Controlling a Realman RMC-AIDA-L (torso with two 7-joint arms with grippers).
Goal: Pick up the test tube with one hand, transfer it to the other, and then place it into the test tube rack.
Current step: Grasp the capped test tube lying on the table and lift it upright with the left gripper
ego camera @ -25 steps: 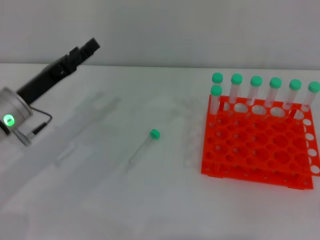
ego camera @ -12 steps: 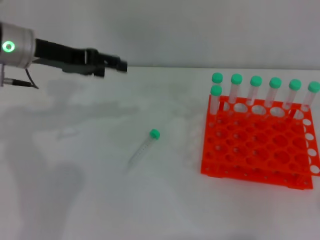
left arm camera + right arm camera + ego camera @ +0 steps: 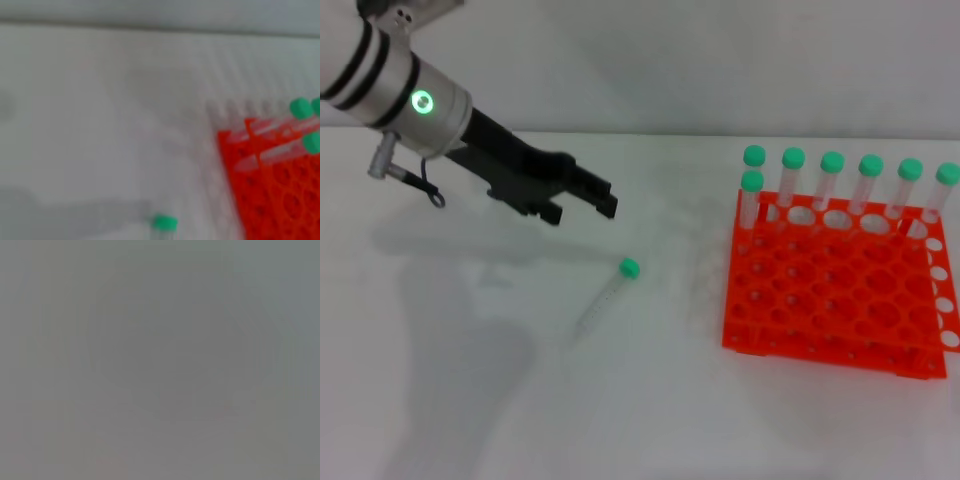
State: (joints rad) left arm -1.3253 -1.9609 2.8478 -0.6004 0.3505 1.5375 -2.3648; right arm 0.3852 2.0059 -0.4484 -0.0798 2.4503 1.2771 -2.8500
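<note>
Left pincer (image 3: 588, 198) over the white bench (image 3: 520, 400), reaching in from the robot's left on a silver wrist with green light lit — tips pointed toward the bench middle, above and to the left of the loose tube. Fingers open, nothing held. Test tube (image 3: 605, 296) flat on the bench, untouched, green cap (image 3: 629, 267) toward the far side, clear body angled back toward the robot. In the left wrist view, only its cap (image 3: 164, 222) made out. Test tube rack (image 3: 835, 290) — orange-red, two tiers — well to the right of the tube, seven green-capped tubes (image 3: 832, 180) upright along its far edge; rack corner (image 3: 280, 190) also seen from the left wrist. Right pincer not seen in any view; right wrist view showed only grey.
</note>
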